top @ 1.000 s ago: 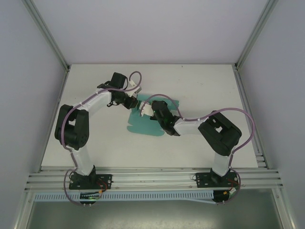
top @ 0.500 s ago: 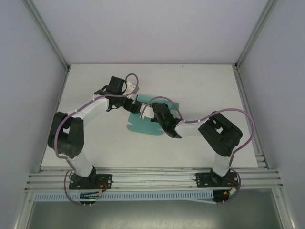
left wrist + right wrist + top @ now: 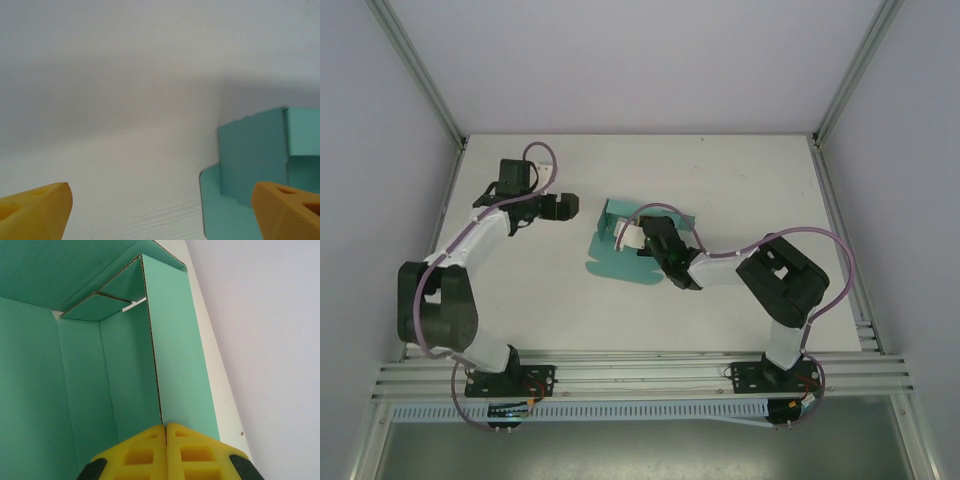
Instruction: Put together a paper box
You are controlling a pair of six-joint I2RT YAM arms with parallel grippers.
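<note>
I'm driving a lab robot cell here, not a home or a shop. The white table is boxed in by plain pale panels on the far, left and right sides, held by slanted aluminium posts. Along the near edge runs an extruded aluminium rail. The left arm and the right arm are bolted to it at their bases, and a slotted cable duct sits nearer still. Purple cables loop loose along the arms. A teal paper box lies near the middle of the table.
</note>
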